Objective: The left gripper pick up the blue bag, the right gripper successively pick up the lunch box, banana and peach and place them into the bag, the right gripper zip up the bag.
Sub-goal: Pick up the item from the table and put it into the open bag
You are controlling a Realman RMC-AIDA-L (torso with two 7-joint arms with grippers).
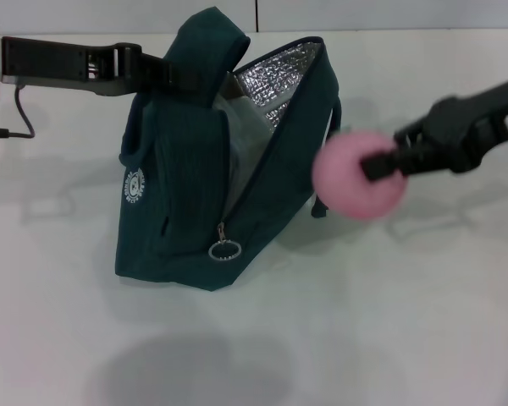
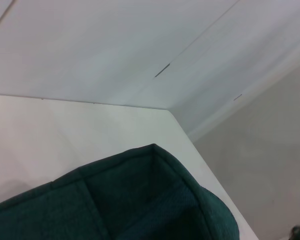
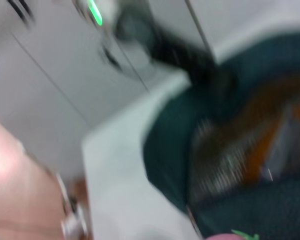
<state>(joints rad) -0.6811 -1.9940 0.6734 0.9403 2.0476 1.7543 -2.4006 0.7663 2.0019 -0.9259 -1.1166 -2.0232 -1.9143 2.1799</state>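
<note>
Head view: right claw [image 1: 381,165] grips peach [image 1: 356,178] beside blue bag [image 1: 195,194]

bare table [image 1: 389,321] surrounds the blue bag [image 1: 186,211]; its unzipped mouth gapes upward, unobstructed.

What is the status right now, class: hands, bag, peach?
Left hand grips the blue bag at its top, open. Right hand holds the peach in the air beside the bag's opening. Nothing in between.
</note>
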